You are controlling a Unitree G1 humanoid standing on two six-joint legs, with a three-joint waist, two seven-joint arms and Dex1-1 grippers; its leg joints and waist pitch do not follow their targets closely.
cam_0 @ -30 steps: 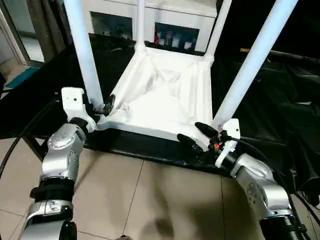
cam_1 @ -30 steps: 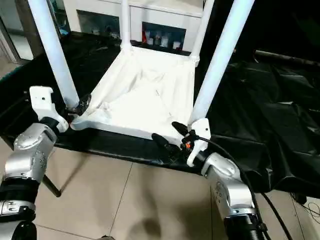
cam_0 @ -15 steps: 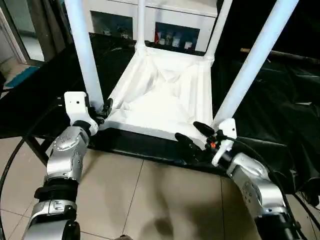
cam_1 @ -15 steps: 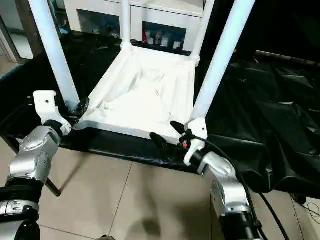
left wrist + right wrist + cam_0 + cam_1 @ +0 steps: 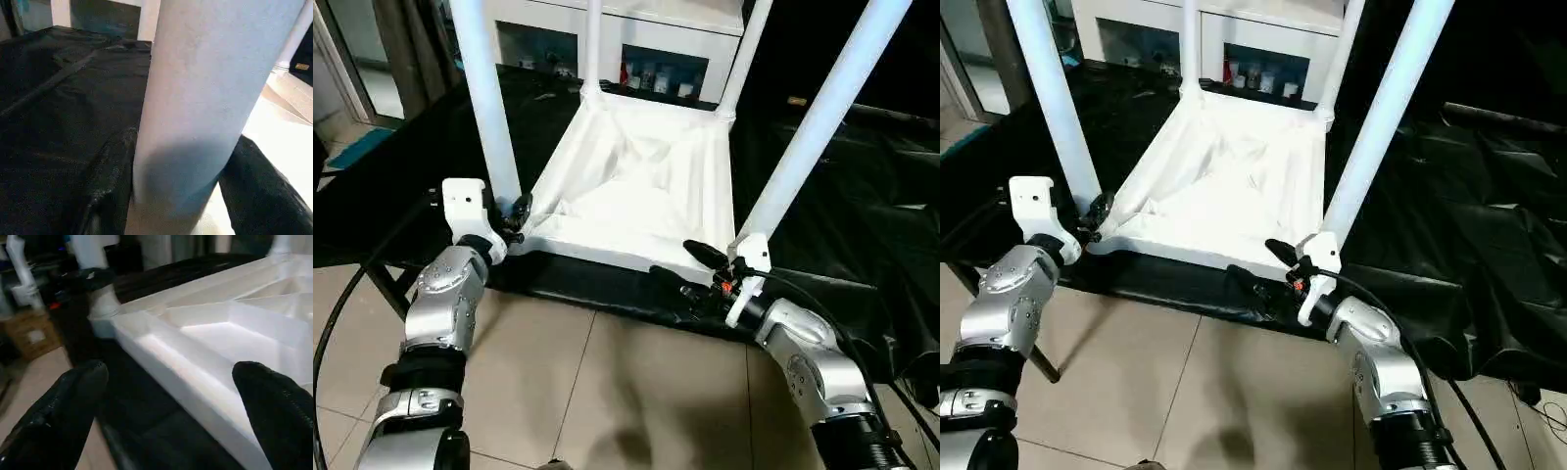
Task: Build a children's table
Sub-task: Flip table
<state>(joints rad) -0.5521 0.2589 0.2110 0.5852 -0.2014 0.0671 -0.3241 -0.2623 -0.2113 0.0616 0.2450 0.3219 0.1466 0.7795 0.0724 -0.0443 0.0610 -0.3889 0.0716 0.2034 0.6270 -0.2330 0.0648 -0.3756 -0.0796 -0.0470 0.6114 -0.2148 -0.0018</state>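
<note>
The children's table (image 5: 636, 186) lies upside down on a black sheet (image 5: 862, 186), its ribbed underside facing up and four white legs rising from the corner sockets.

At the left, the left gripper (image 5: 517, 217) sits at the near-left corner of the table, against the base of the near-left leg (image 5: 487, 108). In the left wrist view that leg (image 5: 210, 93) stands between the two black fingers (image 5: 105, 186), one on each side of it right at its foot; whether the pads press on it or just flank it I cannot tell. The silver left forearm (image 5: 440, 304) rises from the near edge over the tiled floor (image 5: 597, 392).

Further right, the far-left leg (image 5: 593, 44) and far-right leg (image 5: 752, 49) stand at the far corners, in front of a white glass-doored cabinet (image 5: 636, 39).

At the right, the near-right leg (image 5: 822, 117) leans up and to the right from its socket. The right gripper (image 5: 690, 269) is at the table's near edge, just left of that corner. Its fingers are spread wide, holding nothing: in the right wrist view one finger (image 5: 54, 416) hangs over the black sheet and floor side, the other (image 5: 279, 401) over the white underside, with the near rim (image 5: 186, 382) between them.
</note>
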